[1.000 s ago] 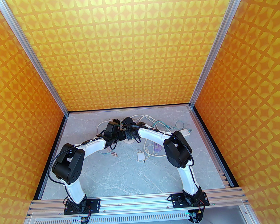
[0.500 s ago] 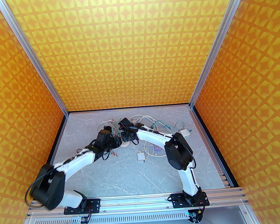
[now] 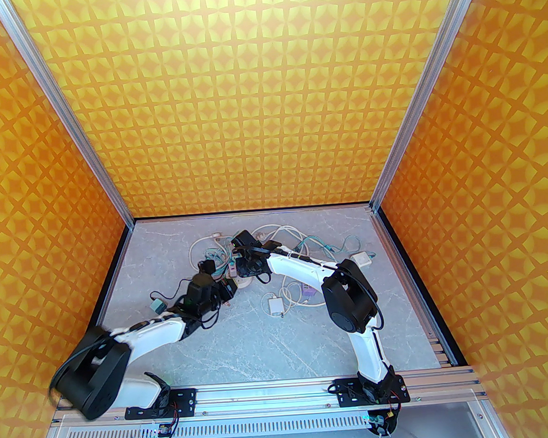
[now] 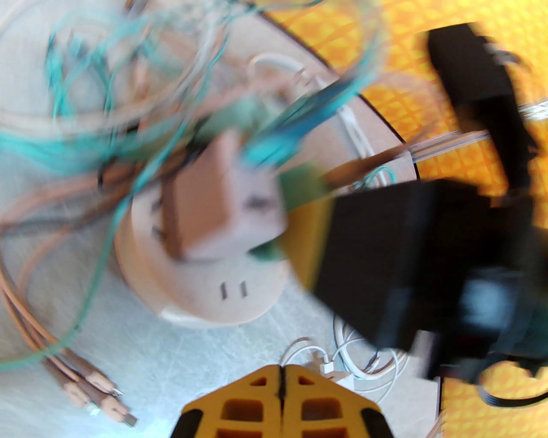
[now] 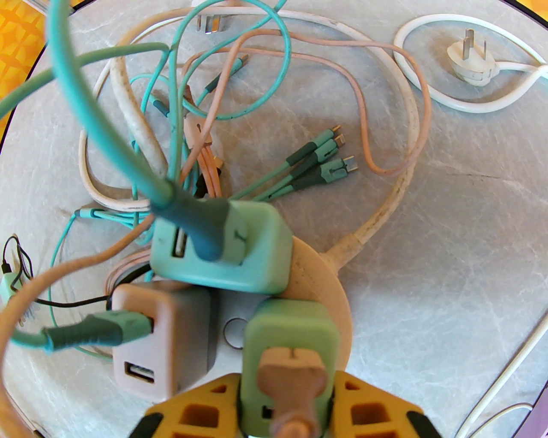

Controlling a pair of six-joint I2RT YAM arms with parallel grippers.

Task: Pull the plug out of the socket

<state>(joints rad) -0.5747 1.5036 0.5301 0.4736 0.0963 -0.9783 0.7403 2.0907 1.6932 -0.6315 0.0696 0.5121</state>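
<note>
Three plugs crowd socket under your right end effector, clamped on green plug; left end effector closed, empty. Unheld socket may lift, cables snag.

The left arm lay low, elbow out to the left, the left gripper closed with fingers touching. The right arm reached forward-left, the right gripper clamped around a green plug.

no text, brand or number can be read. in the right wrist view a small embossed mark sits on the teal rubber usb connector at 9 o'clock, another on the peach rubber usb connector at 6 o'clock; both too faint to make out.
</note>
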